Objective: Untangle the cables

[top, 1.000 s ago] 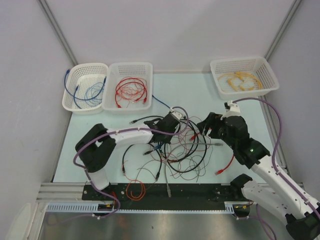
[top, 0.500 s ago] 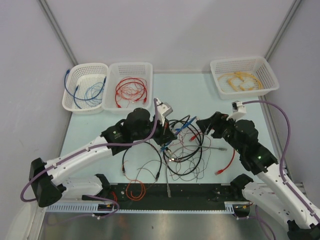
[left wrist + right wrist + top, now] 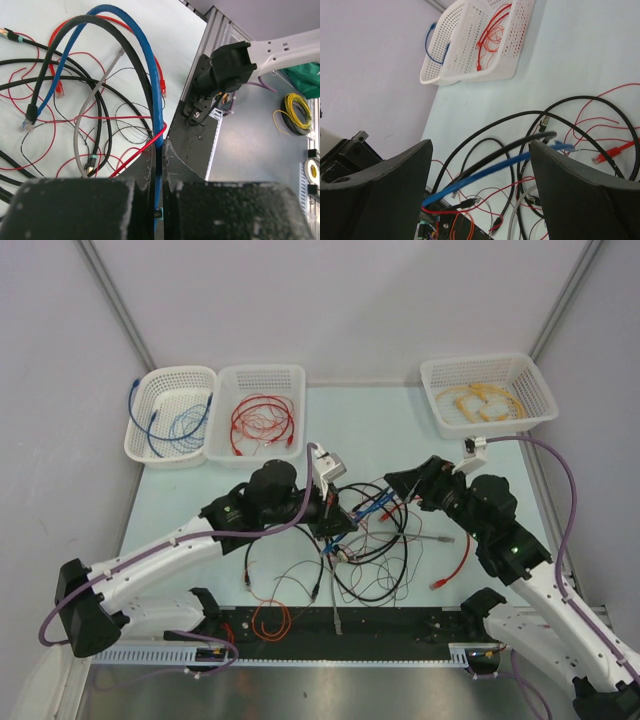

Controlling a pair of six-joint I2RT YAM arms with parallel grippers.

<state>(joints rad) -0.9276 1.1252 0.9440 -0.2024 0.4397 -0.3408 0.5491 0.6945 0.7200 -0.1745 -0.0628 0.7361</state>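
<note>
The cables (image 3: pixel 372 545) lie in a looped jumble of black, red, grey and blue wires at the table's middle. My left gripper (image 3: pixel 337 526) is at the jumble's left side. It is shut on the blue cable (image 3: pixel 148 60), which arcs up from the jaws (image 3: pixel 159 152) over the pile to a plug end. A red wire (image 3: pixel 142 152) runs against the left finger. My right gripper (image 3: pixel 394 483) is open above the jumble's far right side. In the right wrist view the blue cable (image 3: pixel 495 169) and a black cable (image 3: pixel 510 145) stretch across the wide gap between its fingertips (image 3: pixel 480 145), touching neither.
A basket with blue cables (image 3: pixel 170 415) and one with red cables (image 3: pixel 258 410) stand at the back left. A basket with yellow cables (image 3: pixel 487 390) stands at the back right. A red cable (image 3: pixel 456 562) lies right of the pile. An orange coil (image 3: pixel 270 618) lies on the front rail.
My left arm has swung out and its gripper risen, lifting the blue cable above the pile. My right gripper has shifted slightly left and back.
</note>
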